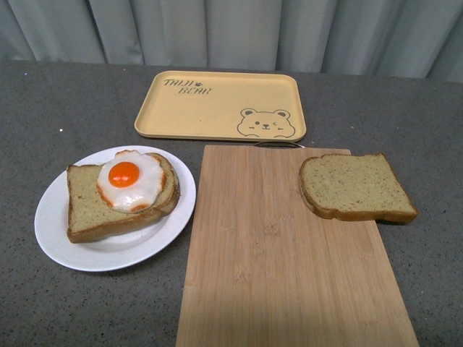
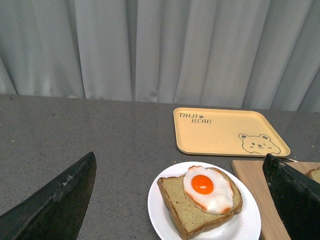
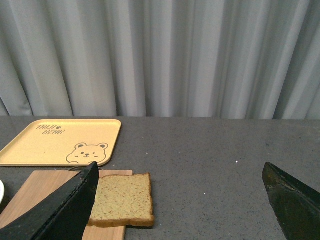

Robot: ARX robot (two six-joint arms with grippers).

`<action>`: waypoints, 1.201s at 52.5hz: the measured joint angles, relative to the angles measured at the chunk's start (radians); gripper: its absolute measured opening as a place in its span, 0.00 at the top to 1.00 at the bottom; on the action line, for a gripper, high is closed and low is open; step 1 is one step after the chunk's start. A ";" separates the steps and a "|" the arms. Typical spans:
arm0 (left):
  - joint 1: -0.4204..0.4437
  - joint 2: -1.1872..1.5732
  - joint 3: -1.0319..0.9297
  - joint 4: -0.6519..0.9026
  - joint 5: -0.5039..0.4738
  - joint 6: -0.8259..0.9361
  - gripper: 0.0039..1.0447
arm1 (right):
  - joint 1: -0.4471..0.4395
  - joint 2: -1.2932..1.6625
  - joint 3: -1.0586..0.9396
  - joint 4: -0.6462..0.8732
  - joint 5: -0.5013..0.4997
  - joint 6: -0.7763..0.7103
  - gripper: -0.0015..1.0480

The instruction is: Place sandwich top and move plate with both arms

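Note:
The sandwich top (image 1: 356, 186), a plain speckled bread slice, lies flat on the right far corner of the wooden cutting board (image 1: 282, 275), overhanging its edge. It also shows in the right wrist view as the bread slice (image 3: 122, 199). The white plate (image 1: 65, 238) sits at the left, carrying a like slice topped with a fried egg (image 1: 130, 179). Neither arm shows in the front view. My left gripper (image 2: 182, 200) hangs open above and short of the plate (image 2: 160, 212). My right gripper (image 3: 180, 200) is open, with the sandwich top by one finger.
A yellow tray (image 1: 217, 101) with a bear drawing lies behind the board, near the grey curtain. The grey tabletop (image 1: 58, 108) spreads around everything. The board's left edge runs close to the plate's rim.

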 joint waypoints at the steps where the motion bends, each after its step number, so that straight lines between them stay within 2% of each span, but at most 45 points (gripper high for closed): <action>1: 0.000 0.000 0.000 0.000 0.000 0.000 0.06 | 0.000 0.000 0.000 0.000 0.000 0.000 0.09; 7: 0.000 0.000 0.000 0.000 0.000 0.000 0.06 | 0.001 0.000 0.000 0.000 0.001 -0.001 0.09; 8: 0.000 0.000 0.000 0.000 0.000 0.000 0.06 | 0.017 0.008 0.000 0.001 0.050 -0.027 0.09; 10: 0.000 0.000 0.000 0.000 0.000 0.000 0.06 | 0.086 0.064 0.009 0.002 0.260 -0.131 0.09; 11: 0.000 0.000 0.000 0.000 -0.002 0.000 0.06 | 0.100 0.094 0.012 0.006 0.305 -0.154 0.09; 13: 0.000 0.000 0.000 0.000 -0.001 0.000 0.06 | 0.104 0.150 0.018 0.022 0.317 -0.188 0.09; 17: 0.000 0.000 0.000 0.000 0.000 0.000 0.06 | 0.075 0.314 0.042 0.093 0.250 -0.203 0.09; 28: 0.000 0.000 0.000 0.000 0.000 0.000 0.06 | -0.048 0.891 0.182 0.408 -0.006 -0.159 0.09; 34: 0.000 0.000 0.000 0.000 0.000 0.000 0.06 | -0.105 1.250 0.324 0.368 -0.168 -0.135 0.09; 43: 0.000 0.000 0.000 0.000 0.000 0.000 0.06 | -0.184 1.593 0.500 0.274 -0.323 -0.081 0.09; 49: 0.000 0.000 0.000 0.000 0.000 0.000 0.06 | -0.214 1.780 0.611 0.240 -0.398 -0.033 0.09; 58: 0.000 0.000 0.000 0.000 0.000 0.000 0.06 | -0.213 1.925 0.699 0.246 -0.507 0.031 0.09; 63: 0.000 0.000 0.000 0.000 0.000 0.000 0.06 | -0.205 1.970 0.737 0.246 -0.522 0.054 0.09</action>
